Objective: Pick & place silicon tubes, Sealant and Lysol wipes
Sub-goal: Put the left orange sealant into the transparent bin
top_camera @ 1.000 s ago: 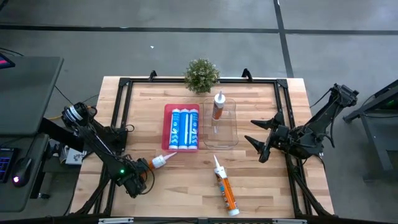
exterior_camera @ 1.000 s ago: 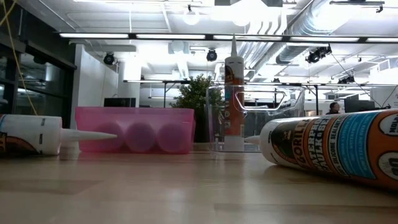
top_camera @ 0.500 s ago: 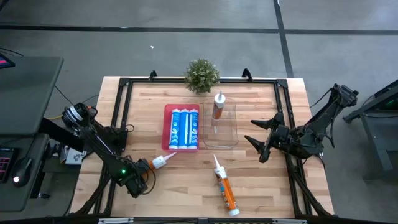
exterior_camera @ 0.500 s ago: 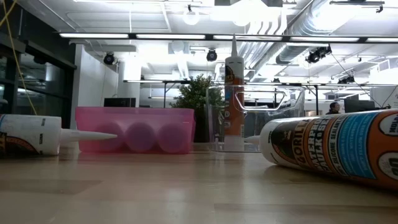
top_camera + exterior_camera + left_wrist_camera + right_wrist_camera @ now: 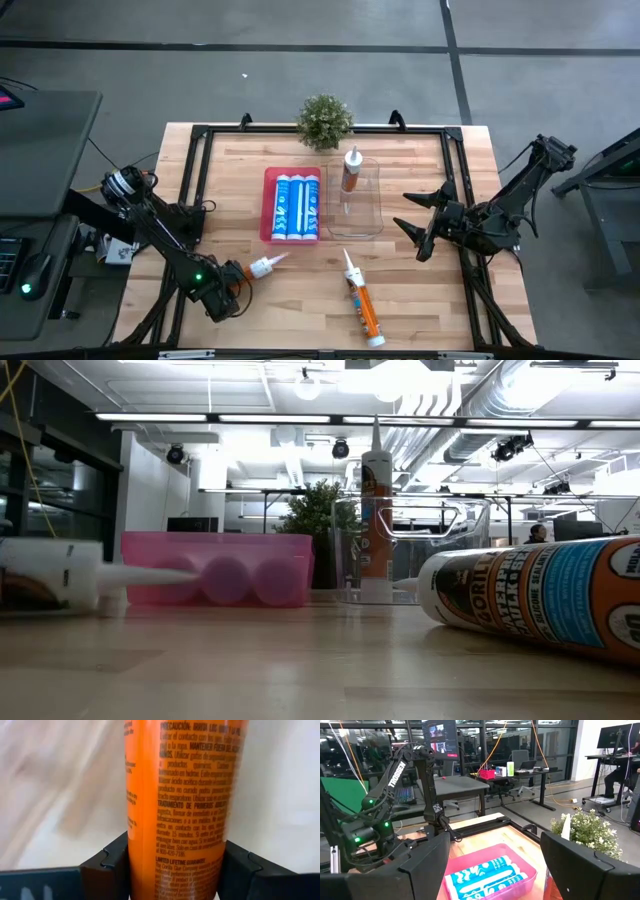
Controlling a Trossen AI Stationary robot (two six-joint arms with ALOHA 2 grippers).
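Note:
My left gripper (image 5: 230, 284) stands near the table's front left, shut on an orange sealant tube (image 5: 175, 795). The tube's white nozzle (image 5: 266, 265) points toward the pink tray (image 5: 268, 205). In the low view this tube (image 5: 50, 575) shows blurred at the left. The tray holds three blue-and-white tubes (image 5: 293, 207). Another tube (image 5: 351, 170) stands upright in the clear container (image 5: 365, 205). One more orange tube (image 5: 362, 300) lies flat on the table toward the front. My right gripper (image 5: 415, 232) hovers open at the right, level, with nothing between its fingers. My left gripper pinches the tube's orange body (image 5: 175, 850) between its two fingers (image 5: 106, 870), one on each side. The fingers come from above, pointing down, and lie across the tube. The nozzle end (image 5: 262, 267) sticks out past the gripper, about level and just off the table.
A small potted plant (image 5: 324, 120) stands at the table's far edge. A black frame (image 5: 200, 135) runs around the tabletop. Bare wood lies between the lying tube and the left gripper, and at the front right.
My left gripper has risen a little with the orange tube. The tube's nozzle end has shifted slightly toward the table's right and near edges. In the low view the tube has come up off the table.

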